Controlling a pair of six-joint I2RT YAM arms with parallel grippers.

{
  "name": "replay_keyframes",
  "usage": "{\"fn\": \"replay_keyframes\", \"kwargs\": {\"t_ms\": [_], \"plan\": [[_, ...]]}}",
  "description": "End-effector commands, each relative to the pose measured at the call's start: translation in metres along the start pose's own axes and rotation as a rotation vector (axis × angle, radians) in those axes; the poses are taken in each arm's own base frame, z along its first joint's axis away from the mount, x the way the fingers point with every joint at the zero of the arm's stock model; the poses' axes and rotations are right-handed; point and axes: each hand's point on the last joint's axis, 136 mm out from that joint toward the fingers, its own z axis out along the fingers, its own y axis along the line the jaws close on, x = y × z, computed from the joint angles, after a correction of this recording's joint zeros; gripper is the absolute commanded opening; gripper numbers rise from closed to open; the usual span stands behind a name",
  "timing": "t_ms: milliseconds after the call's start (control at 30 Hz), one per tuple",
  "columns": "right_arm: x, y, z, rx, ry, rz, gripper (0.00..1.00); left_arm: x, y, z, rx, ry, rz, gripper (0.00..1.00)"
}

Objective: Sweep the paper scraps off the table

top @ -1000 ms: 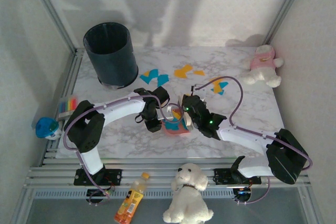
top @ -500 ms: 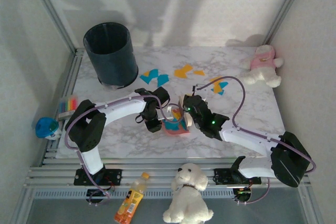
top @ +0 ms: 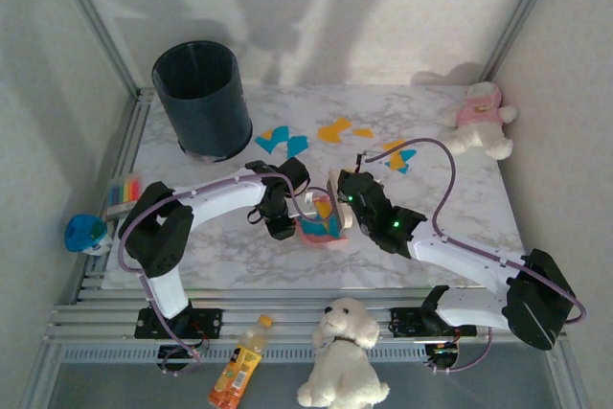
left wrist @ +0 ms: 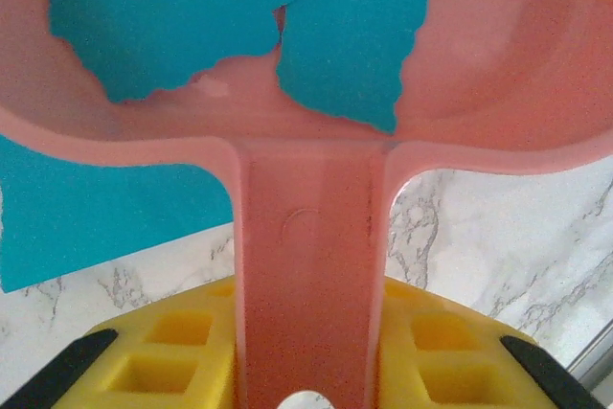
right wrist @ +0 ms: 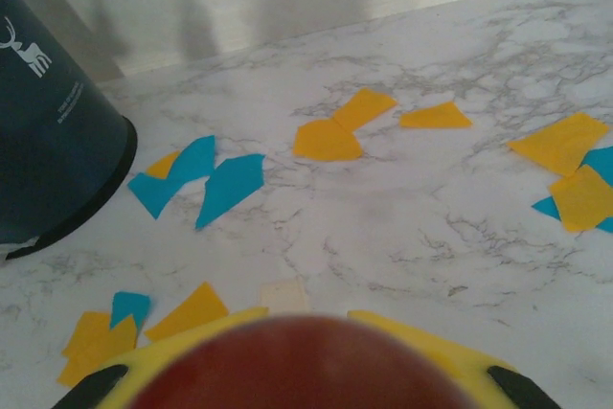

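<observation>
Beside the bin (right wrist: 48, 122), my right wrist view has orange and teal scraps (right wrist: 330, 136) strewn over the marble table (right wrist: 402, 237), white walls (top: 383, 7) behind. My right gripper (right wrist: 306, 390) is clamped on a blurred reddish thing (right wrist: 306, 361). My left gripper (left wrist: 306, 371) pinches the one pink dustpan (left wrist: 306, 265) by its handle. Two teal scraps lie inside, a third under its rim.

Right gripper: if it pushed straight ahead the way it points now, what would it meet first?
Likely the white back wall, beyond and above the scraps; depth is uncertain.
</observation>
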Motion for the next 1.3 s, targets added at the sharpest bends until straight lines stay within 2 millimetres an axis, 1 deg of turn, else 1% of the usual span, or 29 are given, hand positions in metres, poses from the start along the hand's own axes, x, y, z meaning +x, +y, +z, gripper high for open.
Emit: {"fn": "replay_keyframes", "kwargs": {"t_ms": [0, 67, 233, 400, 667, 833, 1000, 1267], "plan": [[-0.027, 0.006, -0.01, -0.004, -0.065, 0.037, 0.0, 0.007, 0.003, -0.001, -0.014, 0.016, -0.026, 0.0], [-0.029, 0.005, -0.011, 0.002, -0.071, 0.034, 0.0, 0.005, 0.003, -0.002, -0.012, 0.001, -0.025, 0.0], [-0.042, 0.0, -0.02, 0.025, -0.101, 0.017, 0.0, 0.0, 0.006, -0.004, -0.019, -0.04, -0.035, 0.0], [-0.051, -0.02, -0.029, 0.111, -0.123, -0.013, 0.0, -0.007, 0.016, -0.008, -0.044, -0.103, -0.06, 0.0], [-0.047, -0.059, -0.039, 0.221, -0.11, -0.006, 0.0, -0.024, 0.029, -0.024, -0.081, -0.231, -0.085, 0.0], [-0.042, -0.076, -0.042, 0.253, -0.101, -0.007, 0.0, -0.032, 0.037, -0.031, -0.101, -0.284, -0.094, 0.0], [-0.035, -0.084, -0.042, 0.264, -0.081, -0.021, 0.0, -0.044, 0.049, -0.045, -0.121, -0.374, -0.133, 0.0], [-0.03, -0.087, -0.04, 0.262, -0.056, -0.04, 0.0, -0.059, 0.072, -0.075, -0.145, -0.52, -0.249, 0.0]]}}
